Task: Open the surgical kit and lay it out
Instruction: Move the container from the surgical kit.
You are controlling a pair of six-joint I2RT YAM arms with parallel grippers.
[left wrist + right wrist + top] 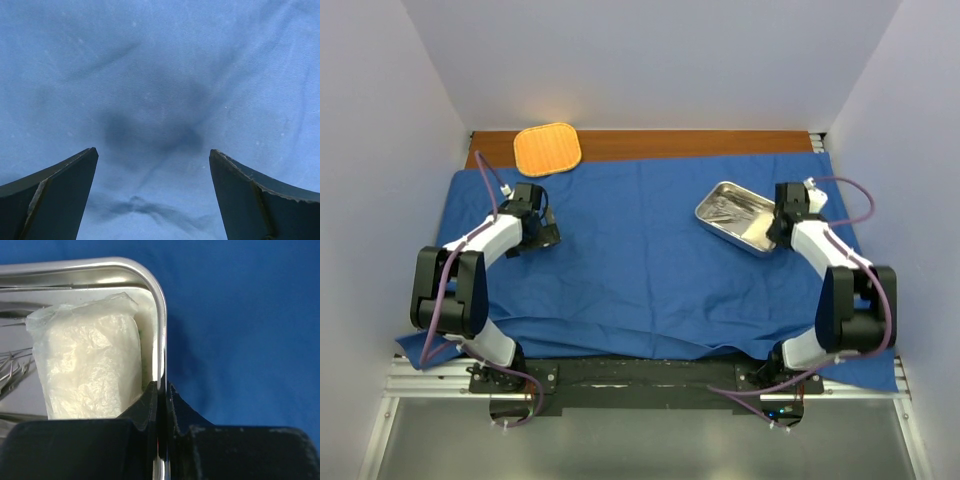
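Blue cloth wrap (650,270) lies spread flat: layout stage, by the look. Steel tray (732,215), right of ctr, has its rim pinched tight by right gripper (161,390), w/ gauze pack (90,370) and instruments (725,207) inside. Next: settle tray level, then unload. Left gripper (154,165) hovers wide, empty. Orange mat (548,148) is well apart, no obstacle.

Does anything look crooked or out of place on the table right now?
Only the steel tray: it sits at an angle to the edges of the blue cloth, with the right fingers clamped on its rim. The gauze pack lies inside it; nothing is spilled.
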